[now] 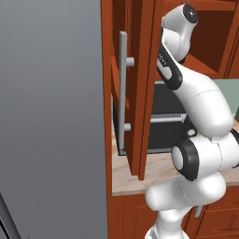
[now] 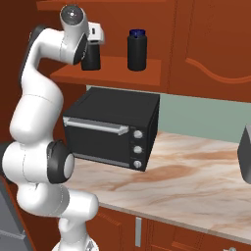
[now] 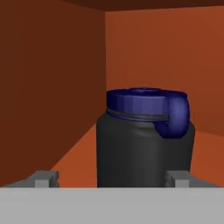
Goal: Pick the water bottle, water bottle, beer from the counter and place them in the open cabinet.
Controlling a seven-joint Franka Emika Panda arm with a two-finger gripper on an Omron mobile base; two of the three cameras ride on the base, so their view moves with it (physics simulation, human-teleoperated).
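Up on the left of the left base view, the open cabinet shows its smooth red-brown wooden door edge-on, with a long vertical grey bar handle on it. The white arm reaches up past the door into the cabinet. Below it sits a boxy black oven on the worktop, a flat slab of beige-pink marble pattern with brown veins.

From the right base view, the cabinet's inner shelf carries two stout black cylinders. The right-hand water bottle stands upright and free, its dark blue lid on top. The left-hand water bottle stands just beside the end effector, partly hidden by the white hand, so the finger spread cannot be judged here. The matte black oven has a grey bar handle and three round knobs.

Through the hand view, the left-hand water bottle stands upright on the shelf near the cabinet's inner corner, its ribbed blue screw lid bearing a small loop. The end effector is spread wide, its fingertips clear of the bottle's sides, gripping nothing.
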